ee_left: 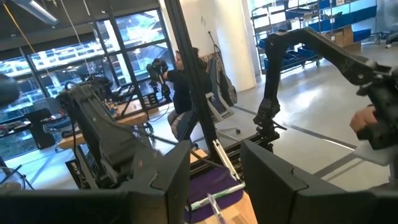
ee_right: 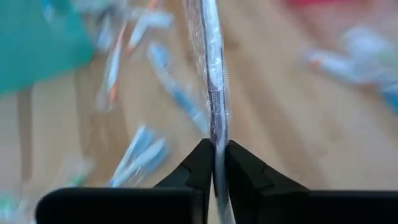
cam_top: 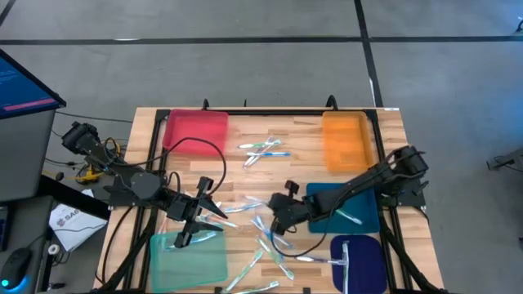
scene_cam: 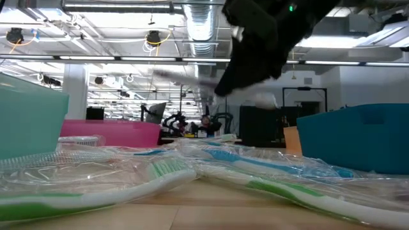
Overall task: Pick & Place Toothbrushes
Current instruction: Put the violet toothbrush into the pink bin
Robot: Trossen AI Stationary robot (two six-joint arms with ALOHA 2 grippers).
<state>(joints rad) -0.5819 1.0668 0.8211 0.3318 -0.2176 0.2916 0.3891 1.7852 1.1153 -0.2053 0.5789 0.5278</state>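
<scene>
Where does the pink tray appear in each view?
High view: pink tray at the table's far left corner.
Low view: left of middle, far back.
Left wrist view: not in it.
Right wrist view: only a pink blur at the picture's edge; cannot tell.
Shared landmark: green tray, on the same side, nearest in the low view.
</scene>
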